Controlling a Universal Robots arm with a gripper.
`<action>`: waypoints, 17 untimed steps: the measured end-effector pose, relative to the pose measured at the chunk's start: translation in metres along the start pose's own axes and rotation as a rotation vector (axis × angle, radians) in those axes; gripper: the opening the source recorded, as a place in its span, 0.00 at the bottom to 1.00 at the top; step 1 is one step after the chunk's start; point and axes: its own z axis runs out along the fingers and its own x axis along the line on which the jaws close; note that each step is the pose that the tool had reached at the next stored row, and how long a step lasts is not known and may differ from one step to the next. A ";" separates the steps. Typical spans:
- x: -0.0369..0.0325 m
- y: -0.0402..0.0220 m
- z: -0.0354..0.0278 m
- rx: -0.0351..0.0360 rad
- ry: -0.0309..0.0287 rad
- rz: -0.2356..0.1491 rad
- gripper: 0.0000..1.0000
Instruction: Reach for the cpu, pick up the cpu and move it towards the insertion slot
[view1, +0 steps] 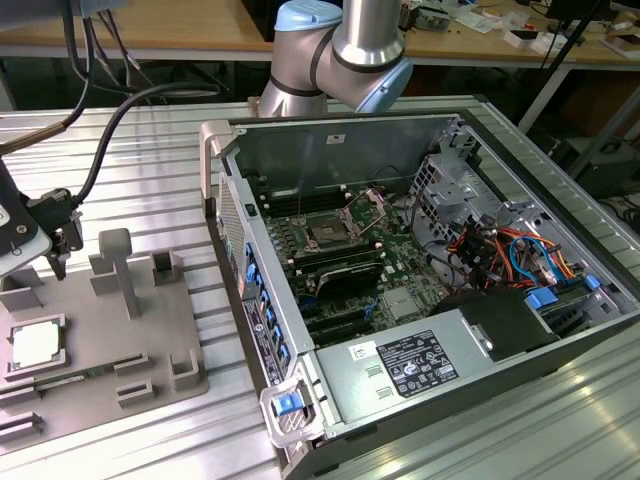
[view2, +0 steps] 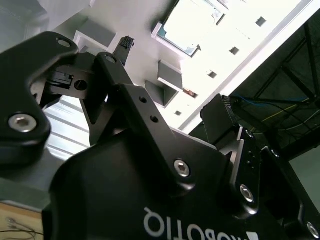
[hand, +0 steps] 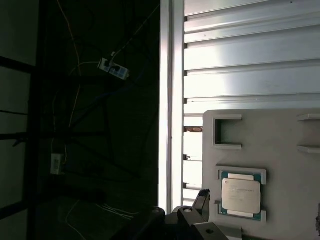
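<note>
Ribbed silver metal counter (view1: 150, 140) carries a grey plastic tray (view1: 150, 360) on the exterior view's left and an open grey desktop computer case (view1: 400, 130) beside it. The small flat square cpu with its silvery top (view1: 35, 345) lies seated in the tray's square recess, untouched; the first wrist view shows it (hand: 241, 195) flat and level there. The black claw (view1: 62, 250) hangs above the tray, near the cpu but clear of it, with its fingers standing apart and nothing between them. The square metal-framed insertion slot (view1: 330, 230) sits on the green board inside the case, its bracket raised and its dark centre bare, well apart from the claw. By my reading the reach is only partly made: the chip is not yet grasped, and both the lift and the carry toward the socket are left.
</note>
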 end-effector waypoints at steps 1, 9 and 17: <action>0.0000 0.0000 0.0007 0.0000 0.0000 0.000 0.83; 0.0000 -0.0002 0.0041 0.0000 0.0000 0.000 0.83; 0.0000 -0.0003 0.0077 0.0000 0.0000 0.000 0.83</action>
